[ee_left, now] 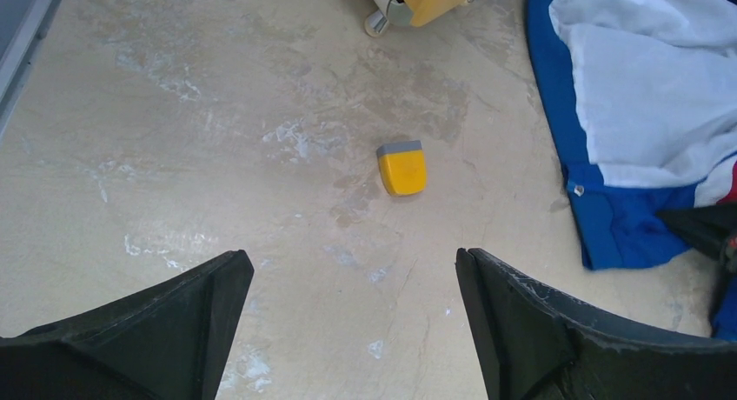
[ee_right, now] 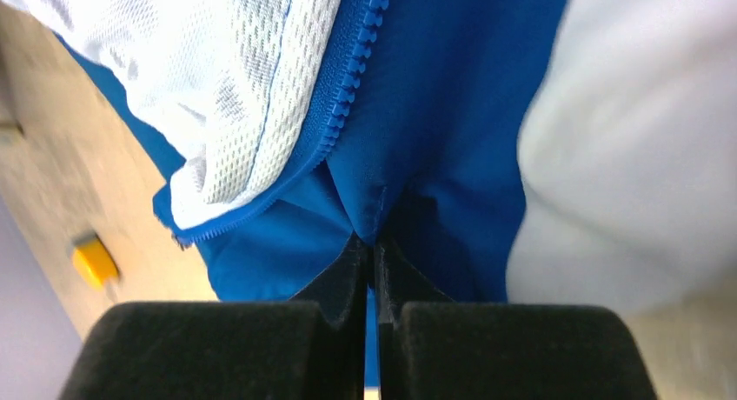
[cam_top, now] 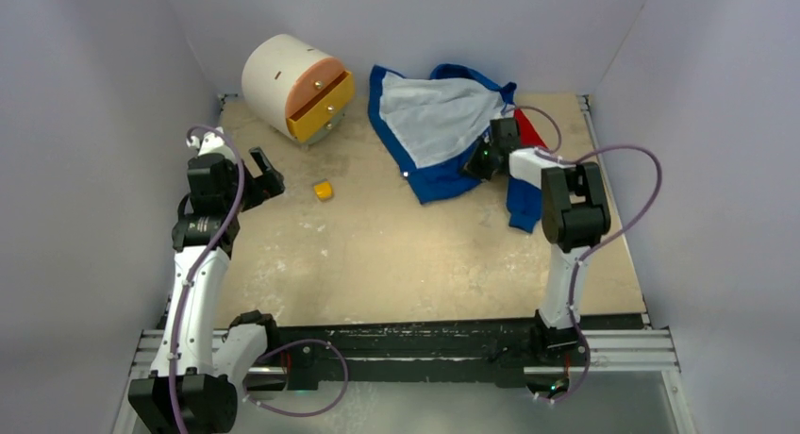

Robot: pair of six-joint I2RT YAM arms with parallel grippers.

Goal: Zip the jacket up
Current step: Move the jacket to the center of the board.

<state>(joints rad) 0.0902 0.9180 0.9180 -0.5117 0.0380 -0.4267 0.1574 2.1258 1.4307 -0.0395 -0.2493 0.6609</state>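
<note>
The royal-blue jacket [cam_top: 436, 132] lies crumpled at the back right of the table, its white mesh lining turned up and a red panel showing behind the right arm. My right gripper [cam_top: 479, 162] is shut on a fold of the jacket's blue fabric [ee_right: 375, 210], just beside the open blue zipper teeth [ee_right: 352, 78]. My left gripper [cam_top: 267, 176] hovers open at the left of the table, well away from the jacket [ee_left: 639, 113], with bare tabletop between its fingers [ee_left: 513, 313].
A small yellow block [cam_top: 324, 190] lies on the tabletop between the arms' reach, seen too as the yellow block [ee_left: 401, 168] and the yellow block [ee_right: 93, 261]. A white round drawer unit with yellow drawer [cam_top: 294, 87] stands at the back left. Grey walls enclose the table.
</note>
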